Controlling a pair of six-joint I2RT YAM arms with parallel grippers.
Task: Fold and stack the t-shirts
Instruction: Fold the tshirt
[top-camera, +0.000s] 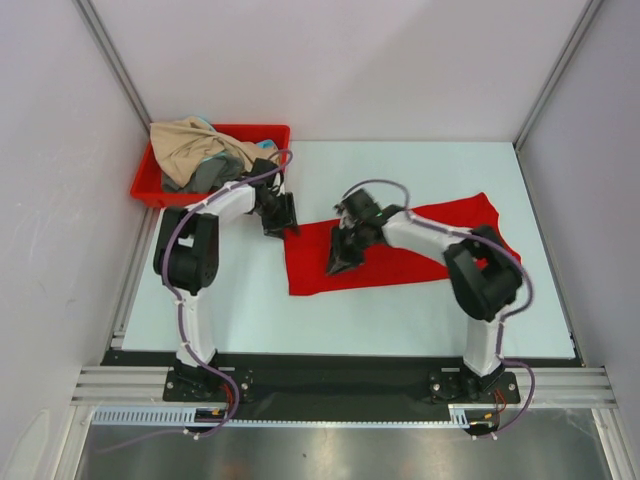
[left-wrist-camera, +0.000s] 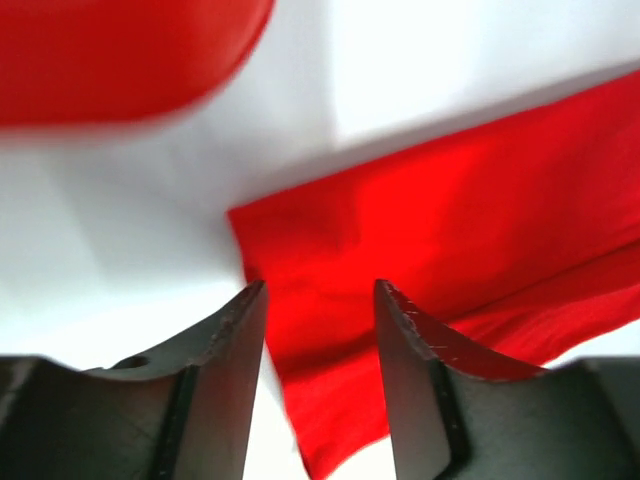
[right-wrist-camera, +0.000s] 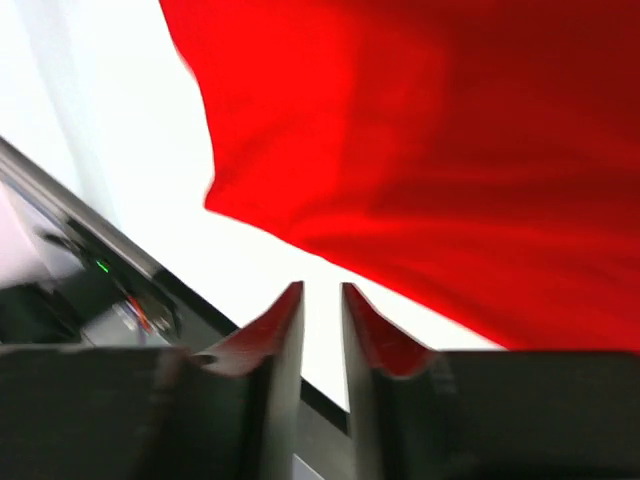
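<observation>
On the white table (top-camera: 400, 310), a red t-shirt (top-camera: 400, 255) lies spread w/ its long axis running left-low to right-high across the work area, partly folded. Left gripper (top-camera: 280, 215) hangs just over the shirt's upper-left corner, jaws parted to a moderate gap, nothing between them; the wrist view shows that corner directly below and ahead of the fingertips (left-wrist-camera: 245, 310). Right gripper (top-camera: 345, 255) sits over the shirt's left-centre portion, jaws nearly closed w/ only a thin slit, no cloth pinched in it (its wrist view is blurred, so contact w/ the fabric can't be told). Left arm looks nearer the corner and left edge; right arm nearer the lower hem. Behind the left arm, a red tray (top-camera: 145, 185) holds the remaining t-shirts (top-camera: 200, 155), beige on top, grey and a bit of light blue beneath, in a heap. Judging from this, the next fold likely turns on grabbing the left edge; the tray stands close to the left elbow, otherwise nothing blocks.
</observation>
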